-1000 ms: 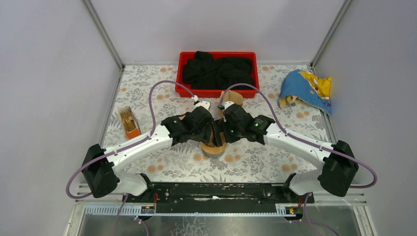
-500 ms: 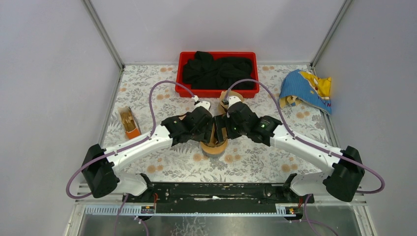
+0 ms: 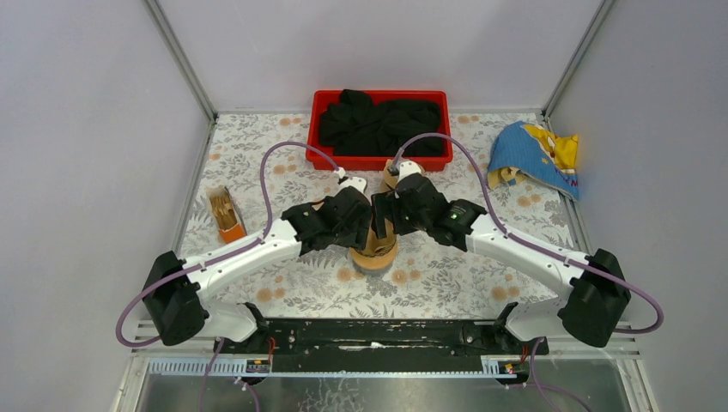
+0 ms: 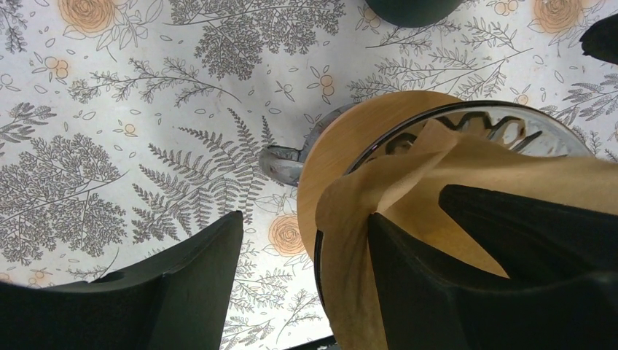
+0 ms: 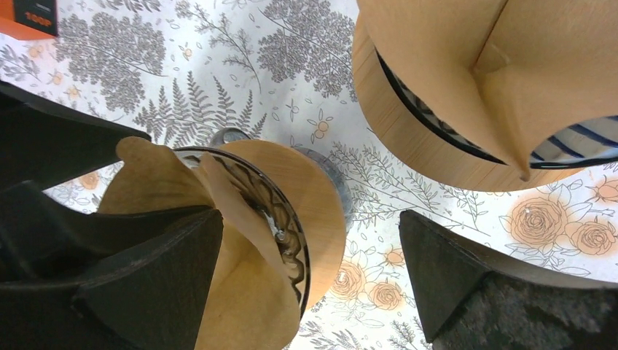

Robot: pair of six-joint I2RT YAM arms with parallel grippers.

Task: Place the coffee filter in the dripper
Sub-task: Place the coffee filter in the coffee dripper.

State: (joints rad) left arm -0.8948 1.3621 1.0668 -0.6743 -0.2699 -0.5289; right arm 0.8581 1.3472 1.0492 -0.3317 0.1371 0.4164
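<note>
The glass dripper with a wooden collar stands mid-table. A brown paper coffee filter sits in its cone, with its edge folded over the rim. My left gripper is open. In the left wrist view one finger is inside the filter and the other is outside the dripper. My right gripper is also open. In the right wrist view it straddles the dripper rim, with one finger in the filter.
A wooden-ringed holder with spare filters stands just behind the dripper. A red bin of black cloth is at the back. A blue and yellow bag lies at the back right. An orange box sits at the left.
My right gripper has shifted slightly farther from the bases over the dripper. The left arm has stayed in place.
</note>
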